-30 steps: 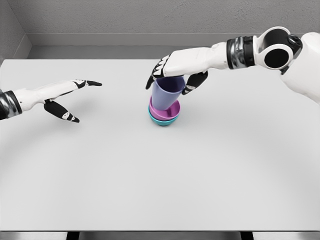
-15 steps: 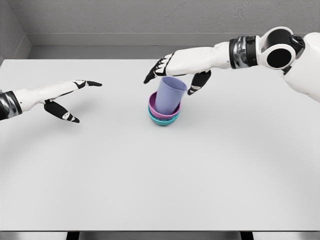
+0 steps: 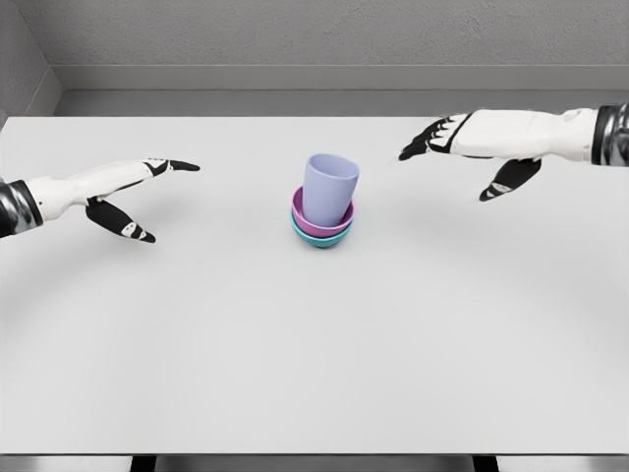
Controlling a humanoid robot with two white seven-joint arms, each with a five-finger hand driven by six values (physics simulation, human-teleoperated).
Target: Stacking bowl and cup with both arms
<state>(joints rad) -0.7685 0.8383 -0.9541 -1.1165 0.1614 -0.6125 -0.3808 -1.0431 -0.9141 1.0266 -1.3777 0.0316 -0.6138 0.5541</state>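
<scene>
A lavender cup (image 3: pixel 328 189) stands upright inside a pink bowl (image 3: pixel 321 225), which is nested in a teal bowl (image 3: pixel 320 239) at the table's middle. My right hand (image 3: pixel 472 157) hovers well to the right of the stack, fingers spread, holding nothing. Over at the left, my left hand (image 3: pixel 147 192) floats above the table, open and empty, far from the stack.
The white table (image 3: pixel 314 334) stretches wide around the stack. Its back edge meets a grey wall (image 3: pixel 314 44), and its front edge runs along the bottom of the view.
My right hand let go of the cup and drew back to the right. The cup settled upright in the pink bowl. The left arm stayed still.
</scene>
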